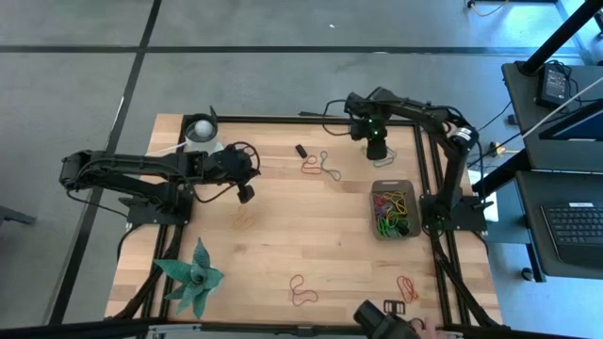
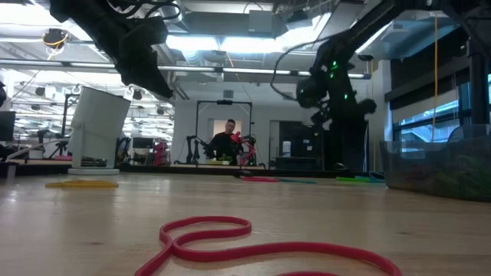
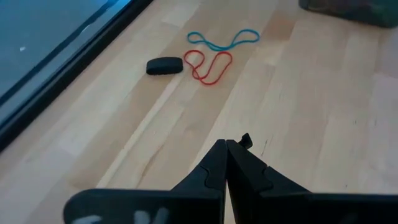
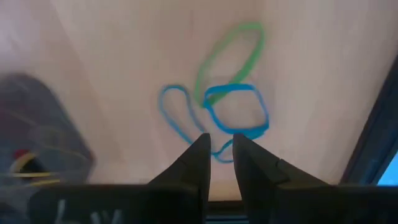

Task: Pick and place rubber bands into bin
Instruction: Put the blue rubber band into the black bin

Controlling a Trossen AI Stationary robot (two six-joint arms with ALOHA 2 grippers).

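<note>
The dark grey bin [image 1: 377,226] stands at the table's right with several rubber bands in it. My right gripper [image 4: 219,154] hovers over a blue band [image 4: 236,111] and a green band [image 4: 231,57] that lie flat on the wood just beyond the bin's far side; its fingers point down, open by a narrow gap, with nothing between them. My left gripper [image 3: 225,148] is shut and empty above the table's left middle [image 1: 245,193]. A red band [image 3: 211,65] and a blue band [image 3: 221,40] lie ahead of it.
A small black oblong piece [image 3: 165,65] lies beside the red band. A white cup [image 1: 200,130] stands at the far left corner and a green star-shaped thing [image 1: 193,278] at the near left. More red bands [image 1: 301,290] [image 1: 407,287] lie near the front edge.
</note>
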